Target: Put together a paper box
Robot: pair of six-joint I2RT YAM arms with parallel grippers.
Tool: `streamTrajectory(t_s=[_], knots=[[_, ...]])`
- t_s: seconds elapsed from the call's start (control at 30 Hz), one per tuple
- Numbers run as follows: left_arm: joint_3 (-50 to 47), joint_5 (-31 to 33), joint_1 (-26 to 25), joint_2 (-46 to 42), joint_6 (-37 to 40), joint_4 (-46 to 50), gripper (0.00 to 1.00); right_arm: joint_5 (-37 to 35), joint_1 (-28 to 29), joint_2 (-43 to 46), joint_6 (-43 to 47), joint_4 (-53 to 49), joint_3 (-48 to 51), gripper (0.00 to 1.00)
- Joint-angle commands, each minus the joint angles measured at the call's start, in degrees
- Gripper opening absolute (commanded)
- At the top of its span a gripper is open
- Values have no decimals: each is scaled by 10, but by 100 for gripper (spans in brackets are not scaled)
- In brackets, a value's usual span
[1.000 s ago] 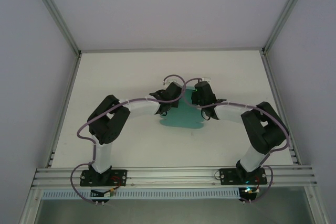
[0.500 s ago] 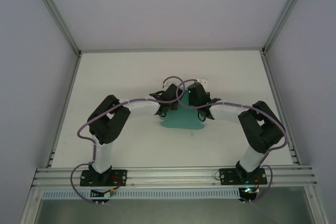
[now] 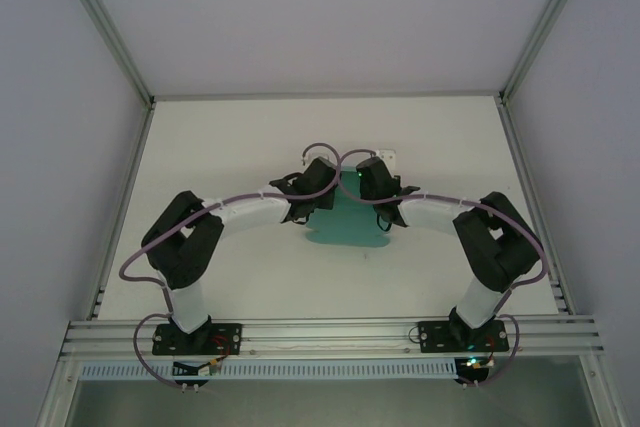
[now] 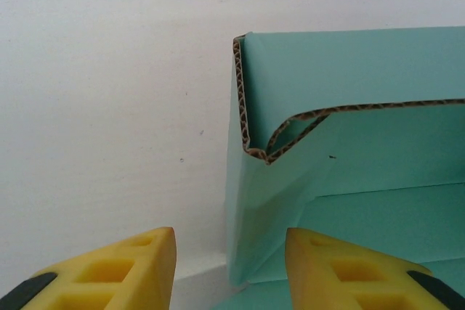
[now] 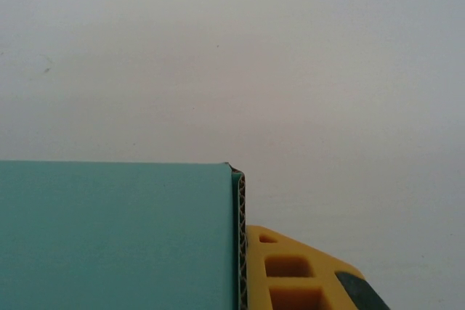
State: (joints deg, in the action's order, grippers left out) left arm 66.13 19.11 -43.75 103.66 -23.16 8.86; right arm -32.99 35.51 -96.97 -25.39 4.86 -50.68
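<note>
Both tools meet at the paper box [image 3: 350,229]. By its raised wall the left tool [image 4: 231,236] gapes open; the right tool [image 5: 243,255] pinches a folded wall tight.

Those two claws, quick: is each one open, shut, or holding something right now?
Left gripper: open, its fingers apart on either side of the paper box wall, not gripping.
Right gripper: closed on a wall of the paper box.

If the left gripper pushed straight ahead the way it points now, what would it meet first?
Probably the paper box: its upright folded side wall stands just ahead, in line with the left gripper's open gap. Depth unclear.
</note>
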Motion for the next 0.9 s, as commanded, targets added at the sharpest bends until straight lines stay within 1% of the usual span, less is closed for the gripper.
streamTrajectory(t_s=[0.0, 0.07, 0.13, 0.27, 0.37, 0.47, 0.63, 0.77, 0.87], knots=[[-7, -18, 18, 13, -8, 0, 41, -9, 3, -7, -12, -10, -11, 0], [-7, -35, 22, 29, -12, -17, 39, -1, 4, -6, -10, -4, -10, 0], [-1, -33, 22, 42, -13, -29, 37, -1, 6, -7, -8, -1, -9, 0], [9, -28, 24, 53, -4, -56, 37, 0, 6, -5, -3, 1, -7, 0], [17, -11, 24, 63, -5, -59, 29, 1, 6, -5, -3, 1, -7, 0], [23, 13, 24, 74, -4, -61, 26, 6, 7, -6, 0, 1, -6, 0], [40, 57, 24, 88, -14, -52, 27, 6, 6, -10, 3, -11, -9, 0], [40, 69, 25, 84, -18, -67, 28, 0, 7, -10, 4, -19, -9, 0], [56, 80, 25, 92, -17, -57, 27, -1, 6, -12, 4, -22, -9, 0]])
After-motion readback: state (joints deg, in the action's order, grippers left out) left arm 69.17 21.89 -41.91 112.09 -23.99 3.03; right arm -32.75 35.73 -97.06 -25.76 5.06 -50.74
